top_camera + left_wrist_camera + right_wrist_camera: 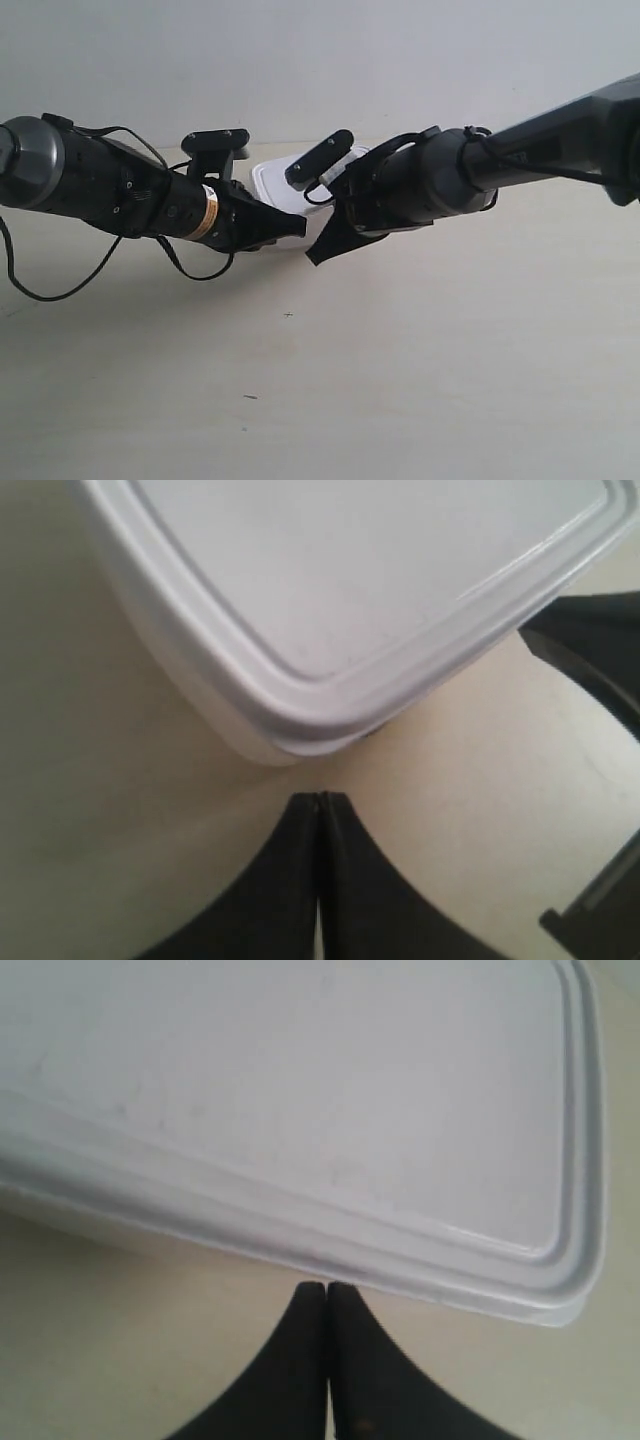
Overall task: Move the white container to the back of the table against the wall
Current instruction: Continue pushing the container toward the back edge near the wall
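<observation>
Exterior view: one white container (278,178) sat on the table (400,380) at about 11 o'clock from frame centre, far back near the wall (320,60). The arm at the exterior view's left (120,190) came in from 9 o'clock, the arm at the exterior view's right (470,170) from 3 o'clock, and they met at the container's near side. Couldn't tell whether the container touched the wall. My read: mostly done, with a final push or check left.

Left wrist view: left gripper (319,798) had its jaws pressed together and held nothing. A container (340,580) corner was just beyond the tips, with a sliver of table between.

Right wrist view: right gripper (327,1286) was the same, jaws together and empty, tips at the lid rim. Contact unclear.

Count: one container, two arms, two grippers, one table, one wall.
</observation>
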`<state>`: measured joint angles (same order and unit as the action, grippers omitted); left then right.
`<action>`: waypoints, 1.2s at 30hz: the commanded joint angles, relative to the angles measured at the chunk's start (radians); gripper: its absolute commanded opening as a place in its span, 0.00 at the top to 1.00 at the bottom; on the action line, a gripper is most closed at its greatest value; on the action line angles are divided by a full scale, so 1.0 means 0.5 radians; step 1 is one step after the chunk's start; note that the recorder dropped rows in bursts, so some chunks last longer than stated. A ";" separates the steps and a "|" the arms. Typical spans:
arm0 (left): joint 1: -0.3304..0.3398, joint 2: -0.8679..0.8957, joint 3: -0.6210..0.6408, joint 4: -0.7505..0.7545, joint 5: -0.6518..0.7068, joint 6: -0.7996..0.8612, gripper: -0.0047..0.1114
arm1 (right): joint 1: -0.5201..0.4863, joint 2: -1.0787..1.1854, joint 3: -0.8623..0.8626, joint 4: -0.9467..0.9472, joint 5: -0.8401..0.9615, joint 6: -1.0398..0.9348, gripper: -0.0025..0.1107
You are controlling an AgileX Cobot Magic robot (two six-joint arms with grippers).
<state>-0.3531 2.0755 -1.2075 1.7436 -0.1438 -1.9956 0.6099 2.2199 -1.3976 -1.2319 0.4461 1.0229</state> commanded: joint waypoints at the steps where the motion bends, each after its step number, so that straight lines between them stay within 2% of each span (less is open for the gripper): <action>1: 0.058 -0.007 -0.010 0.002 0.017 0.006 0.96 | -0.049 0.005 -0.050 0.007 -0.044 -0.029 0.98; 7: 0.176 -0.007 -0.010 0.002 -0.045 -0.015 0.96 | -0.166 0.013 -0.050 0.147 -0.395 -0.034 0.98; 11: 0.179 0.001 -0.010 0.002 -0.196 -0.006 0.96 | -0.245 0.030 -0.050 0.226 -0.582 -0.076 0.98; 14: 0.170 0.051 -0.036 0.002 -0.337 -0.006 0.96 | -0.280 0.039 -0.050 0.226 -0.617 -0.076 0.98; 17: 0.169 0.144 -0.099 0.002 -0.342 -0.029 0.96 | -0.292 0.039 -0.050 0.231 -0.627 -0.076 0.98; 23: 0.169 0.311 -0.250 0.002 -0.517 -0.024 0.96 | -0.292 0.039 -0.050 0.231 -0.631 -0.076 0.98; 36: 0.169 0.457 -0.514 -0.039 -0.481 0.000 0.96 | -0.292 0.039 -0.050 0.273 -0.667 -0.096 0.98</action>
<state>-0.2668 2.2885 -1.4384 1.7353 -0.4004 -1.9928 0.4685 2.2390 -1.4157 -1.1116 0.1188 0.9818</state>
